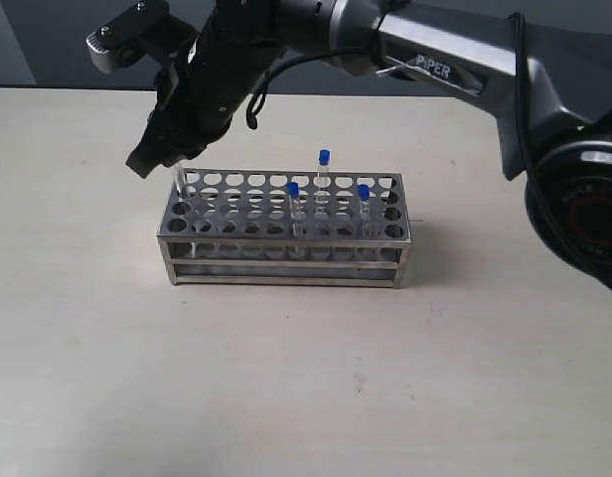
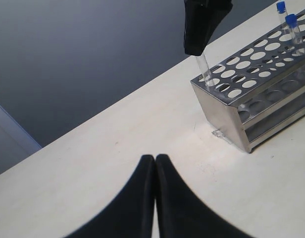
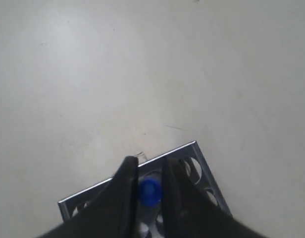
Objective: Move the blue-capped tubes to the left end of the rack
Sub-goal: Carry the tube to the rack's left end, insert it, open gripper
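**Clamped on a tube at the rack's left end**

Reaching across from the right: right tool (image 1: 159, 159), fingers closed on the held tube (image 1: 179, 185), blue cap (image 3: 150, 191) pinched between them. Straight below the tool, tube's lower end entering a corner hole of the rack (image 1: 286, 260). Further along the rack, well apart from the tool: nearest tube (image 1: 293, 204), rear tube (image 1: 324, 171), farthest tube (image 1: 364, 207), all blue-capped and upright.

Left tool (image 2: 155, 157) shut tight, fingertips touching, nothing between them. Hanging over bare bench (image 2: 93, 163), well apart from the rack's corner.

Printed in black on the right arm's link: "PIPER" (image 1: 433, 68). Pale lettering on the round joint housing (image 1: 589, 214) too blurred to read.

Bench's far edge just behind the right tool. Open bench beyond the rack's left end, beside the tool, and across the whole front of the rack.
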`<state>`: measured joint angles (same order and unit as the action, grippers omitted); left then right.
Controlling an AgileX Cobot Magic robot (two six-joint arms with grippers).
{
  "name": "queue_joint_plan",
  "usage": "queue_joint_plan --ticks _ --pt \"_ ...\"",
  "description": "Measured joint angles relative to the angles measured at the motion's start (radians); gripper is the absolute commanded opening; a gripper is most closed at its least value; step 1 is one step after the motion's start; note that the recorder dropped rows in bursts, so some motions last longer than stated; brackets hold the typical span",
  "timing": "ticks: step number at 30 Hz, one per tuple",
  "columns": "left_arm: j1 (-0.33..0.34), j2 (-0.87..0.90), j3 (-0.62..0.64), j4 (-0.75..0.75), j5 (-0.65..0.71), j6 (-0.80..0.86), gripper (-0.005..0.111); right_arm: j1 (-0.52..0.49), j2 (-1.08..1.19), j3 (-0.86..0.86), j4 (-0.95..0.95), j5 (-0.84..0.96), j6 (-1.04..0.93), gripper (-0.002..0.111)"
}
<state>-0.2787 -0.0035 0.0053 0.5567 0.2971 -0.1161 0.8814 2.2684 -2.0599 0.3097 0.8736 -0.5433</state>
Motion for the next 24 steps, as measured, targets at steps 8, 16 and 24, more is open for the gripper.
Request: queue_joint_plan --ticks 8,16,24 --pt "0.000 0.000 0.000 0.000 0.000 0.000 0.001 0.000 0.048 0.006 -0.001 -0.007 0.016 -0.001" --pt "0.000 0.000 0.000 0.000 0.000 0.000 0.001 0.000 0.048 0.006 -0.001 -0.009 0.020 0.009" --pt "0.000 0.000 0.000 0.000 0.000 0.000 0.001 0.000 0.036 0.006 -0.003 0.049 0.076 0.046"
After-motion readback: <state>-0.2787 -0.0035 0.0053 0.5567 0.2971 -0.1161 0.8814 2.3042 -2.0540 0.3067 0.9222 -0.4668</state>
